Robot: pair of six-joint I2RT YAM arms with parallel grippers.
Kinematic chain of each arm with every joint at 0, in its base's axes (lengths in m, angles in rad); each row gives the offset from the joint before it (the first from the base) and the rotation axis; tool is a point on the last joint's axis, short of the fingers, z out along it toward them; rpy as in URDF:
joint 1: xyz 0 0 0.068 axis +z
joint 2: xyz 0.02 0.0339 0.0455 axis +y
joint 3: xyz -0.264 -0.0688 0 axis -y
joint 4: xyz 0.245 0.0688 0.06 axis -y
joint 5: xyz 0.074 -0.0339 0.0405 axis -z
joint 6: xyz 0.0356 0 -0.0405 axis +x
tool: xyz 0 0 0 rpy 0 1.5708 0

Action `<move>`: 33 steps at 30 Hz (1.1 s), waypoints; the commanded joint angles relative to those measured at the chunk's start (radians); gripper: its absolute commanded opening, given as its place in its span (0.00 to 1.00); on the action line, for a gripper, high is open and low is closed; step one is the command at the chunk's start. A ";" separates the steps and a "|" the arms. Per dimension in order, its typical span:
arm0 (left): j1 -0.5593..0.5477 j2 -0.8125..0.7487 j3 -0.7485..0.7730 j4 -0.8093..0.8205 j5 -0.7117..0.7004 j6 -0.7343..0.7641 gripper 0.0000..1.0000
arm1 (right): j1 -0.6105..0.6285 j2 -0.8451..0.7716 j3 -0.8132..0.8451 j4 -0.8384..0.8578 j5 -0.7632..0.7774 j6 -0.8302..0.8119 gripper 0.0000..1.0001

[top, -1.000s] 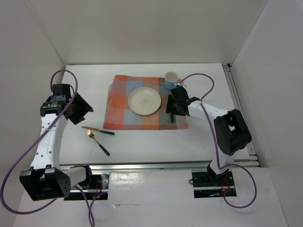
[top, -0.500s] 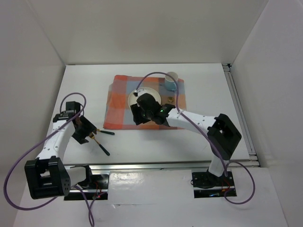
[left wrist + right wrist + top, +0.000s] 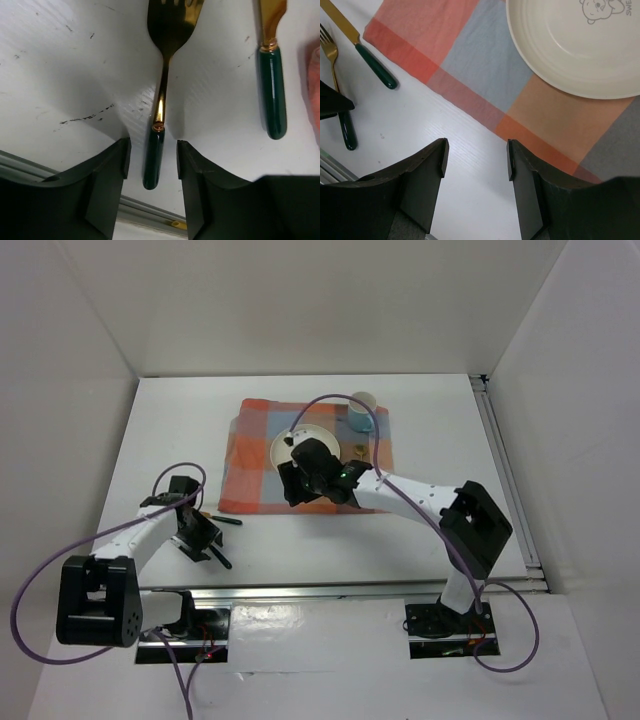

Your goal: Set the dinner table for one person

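Note:
A gold fork (image 3: 162, 75) with a dark green handle lies on the white dinner table (image 3: 450, 520). My left gripper (image 3: 152, 147) is open and straddles the handle end, with a gap on each side. In the top view the left gripper (image 3: 200, 536) sits low near the front rail. A matching knife (image 3: 271, 90) lies just right of the fork. My right gripper (image 3: 475, 160) is open and empty, hovering over the checked cloth at the near edge of the cream plate (image 3: 575, 50). From above, the right gripper (image 3: 292, 492) covers the plate's (image 3: 290, 445) lower part.
A pale cup (image 3: 362, 410) stands at the cloth's (image 3: 250, 455) far right corner. A small gold item (image 3: 358, 450) lies on the cloth right of the plate. A metal rail (image 3: 340, 590) runs along the near edge, close behind the fork handle. White walls surround the table.
My left gripper came down and toward the near edge over the fork handle, its jaws narrowing. My right arm swung from the plate's right side to its left front, then held still.

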 commanded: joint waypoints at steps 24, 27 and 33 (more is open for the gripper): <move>-0.176 0.298 0.713 -0.117 -0.237 0.415 0.00 | -0.111 -0.164 -0.046 -0.053 0.046 -0.011 0.62; -0.216 0.437 0.885 -0.128 -0.258 0.473 0.00 | -0.133 -0.197 -0.066 -0.085 0.046 -0.011 0.62; -0.264 0.767 1.184 -0.211 -0.246 0.551 0.00 | -0.162 -0.294 -0.103 -0.155 0.082 -0.001 0.62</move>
